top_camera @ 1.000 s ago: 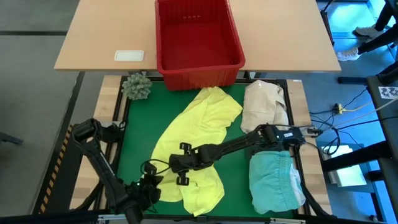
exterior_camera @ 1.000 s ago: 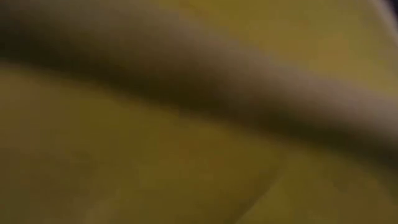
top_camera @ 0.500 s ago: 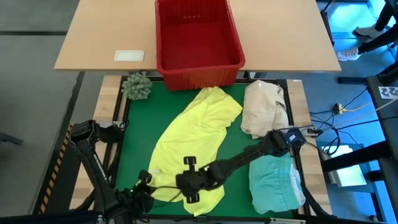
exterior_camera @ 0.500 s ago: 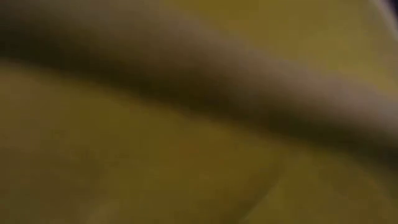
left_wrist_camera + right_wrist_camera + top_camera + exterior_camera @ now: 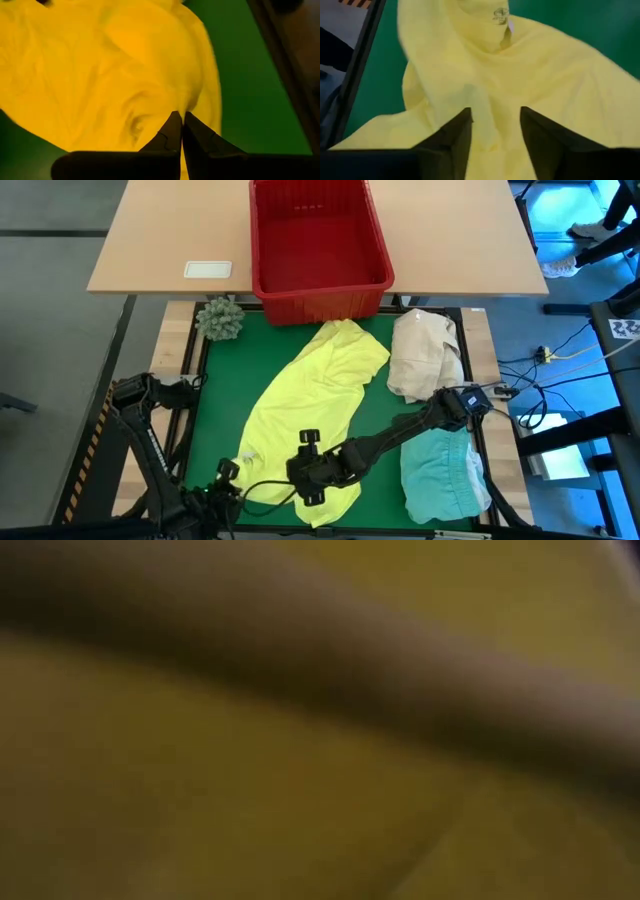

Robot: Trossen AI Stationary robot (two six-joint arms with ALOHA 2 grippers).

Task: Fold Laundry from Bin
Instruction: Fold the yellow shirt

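Left gripper (image 5: 228, 480) sits at the near left corner of the green mat (image 5: 225, 380), fingers (image 5: 172, 131) pressed together at the near edge of the yellow shirt (image 5: 305, 395); the left wrist view shows a pinch of yellow cloth rising right at the tips, so it looks clamped on that edge.

Small green spiky ball (image 5: 219, 318) sits at the far left corner of the mat, apart from the laundry.

Yellow shirt lies spread diagonally across the mat, far end near the red bin (image 5: 318, 248), near end at the table's front edge. Its neck label shows in the right wrist view. Low view is filled by blurred yellow cloth, nothing else readable there.

Red bin stands on the wooden table beyond the mat; no laundry visible inside.

Right gripper (image 5: 308, 470) is over the near part of the yellow shirt, fingers (image 5: 455, 137) apart with cloth showing between them; nothing gripped.

Cream cloth bundle (image 5: 425, 355) lies at the far right of the mat. Turquoise garment (image 5: 440, 470) lies near right, just beside the right arm.
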